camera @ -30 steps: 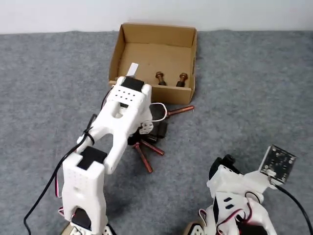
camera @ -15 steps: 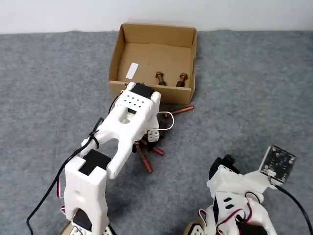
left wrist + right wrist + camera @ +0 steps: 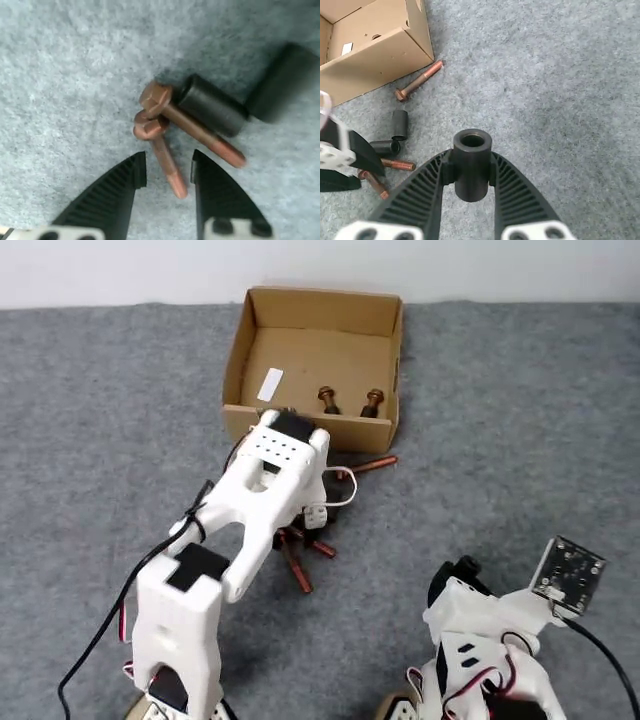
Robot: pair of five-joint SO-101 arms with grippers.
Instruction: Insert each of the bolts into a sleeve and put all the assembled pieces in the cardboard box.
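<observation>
A cardboard box (image 3: 238, 350) sits open at the far side of a grey felt-covered table (image 3: 520, 420). Inside it, near the front wall, stand two finished pieces (image 3: 327, 400), each a copper bolt seated in a black sleeve. By my reading, that is two assemblies done and boxed.

Three pairs appear to remain. One loose bolt (image 3: 370, 465) lies just outside the box's front wall. Nearer the arms, two more bolts lie with their heads touching, beside two empty black sleeves (image 3: 212, 105). The left gripper (image 3: 168, 159) hangs low over this cluster, its jaws partly open and holding nothing. They straddle the shank end of the shorter-looking bolt (image 3: 161, 150), without touching it as far as I can tell. The other bolt (image 3: 197, 131) lies with its head by a sleeve's mouth.

The right gripper (image 3: 471, 165), apart from the cluster, is closed on a third sleeve (image 3: 472, 185), its bore facing the wrist camera. No bolt is in it yet, so inserting and boxing all three lie ahead.
</observation>
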